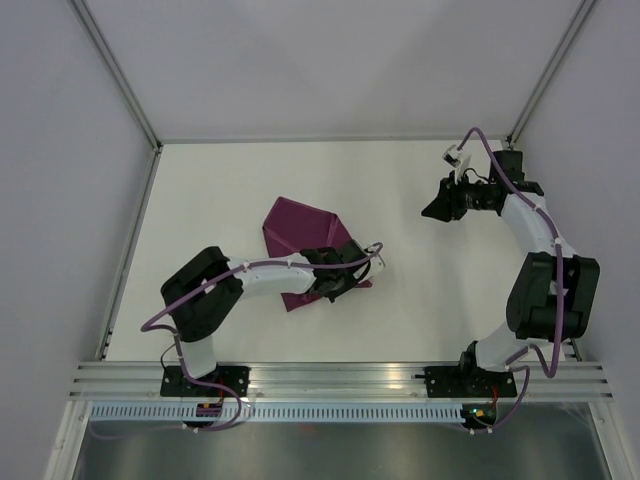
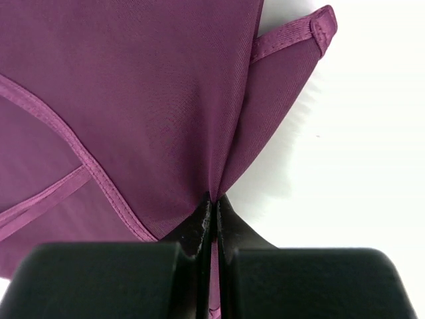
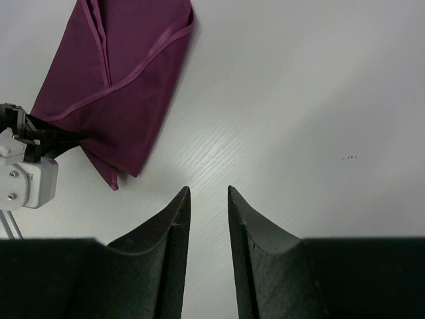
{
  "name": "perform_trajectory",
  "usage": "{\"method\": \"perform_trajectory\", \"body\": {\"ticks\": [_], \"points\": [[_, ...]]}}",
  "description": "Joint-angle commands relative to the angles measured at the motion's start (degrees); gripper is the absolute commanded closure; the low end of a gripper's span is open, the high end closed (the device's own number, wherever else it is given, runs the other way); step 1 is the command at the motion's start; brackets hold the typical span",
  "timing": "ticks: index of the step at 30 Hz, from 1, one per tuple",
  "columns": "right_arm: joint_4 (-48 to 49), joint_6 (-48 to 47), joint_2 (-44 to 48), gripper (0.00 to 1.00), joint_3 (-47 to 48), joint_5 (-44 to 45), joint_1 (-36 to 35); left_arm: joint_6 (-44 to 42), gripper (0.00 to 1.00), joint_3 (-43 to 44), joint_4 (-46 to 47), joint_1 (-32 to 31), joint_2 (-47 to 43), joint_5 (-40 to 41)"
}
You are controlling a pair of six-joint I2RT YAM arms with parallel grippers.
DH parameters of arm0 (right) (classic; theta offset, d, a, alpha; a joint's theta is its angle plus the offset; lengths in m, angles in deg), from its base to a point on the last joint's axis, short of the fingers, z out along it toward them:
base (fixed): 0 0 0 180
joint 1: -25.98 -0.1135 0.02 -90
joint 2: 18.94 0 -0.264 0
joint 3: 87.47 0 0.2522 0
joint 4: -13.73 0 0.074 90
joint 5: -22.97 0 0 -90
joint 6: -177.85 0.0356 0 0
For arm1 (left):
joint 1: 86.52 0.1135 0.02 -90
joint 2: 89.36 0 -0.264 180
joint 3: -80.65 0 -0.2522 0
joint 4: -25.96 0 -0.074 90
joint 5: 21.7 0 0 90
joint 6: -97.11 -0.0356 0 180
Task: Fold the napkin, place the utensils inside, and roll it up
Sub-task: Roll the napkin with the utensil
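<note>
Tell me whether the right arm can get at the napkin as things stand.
Probably yes: only bare table lies between the open right gripper and the napkin, though the left gripper pinches one edge.

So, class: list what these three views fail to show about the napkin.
Top view: the left gripper covers part of the napkin.
Left wrist view: the napkin runs past the top and left edges.
Right wrist view: the upper edge cuts the napkin.
No view shows utensils.
</note>
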Motion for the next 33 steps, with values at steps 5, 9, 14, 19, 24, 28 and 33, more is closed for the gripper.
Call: {"method": "perform_trajectory", "body": {"ticks": [5,9,14,19,24,28,33], "points": [[-1.8,-14.6,9.8,0.65,-6.1,-5.5,-0.2,0.2,0.98,6.0,-7.1,2.2,-1.7,-15.5],[-0.9,-19.6,16.6,0.64,-11.9,-5.4,-2.5,0.1,0.98,8.0,-9.9,5.1,-1.0,-22.5],[0.8,-24.6,23.7,0.64,-18.2,-2.9,-7.8,0.0,0.98,9.2,-12.0,8.5,0.6,-29.6],[5.1,-25.0,27.2,0.61,-24.0,0.8,-17.1,-0.3,0.98,9.8,-12.7,10.7,2.3,-33.4],[7.8,-24.7,26.3,0.55,-26.0,1.9,-23.3,-0.5,0.98,10.4,-13.1,13.1,4.4,-38.4],[14.2,-24.2,26.7,0.52,-30.2,6.1,-28.5,-0.7,0.98,11.0,-13.4,15.0,4.7,-41.7],[22.5,-25.1,24.9,0.5,-35.5,13.5,-36.4,-1.2,0.98,11.8,-14.0,16.0,5.0,-44.3]]}}
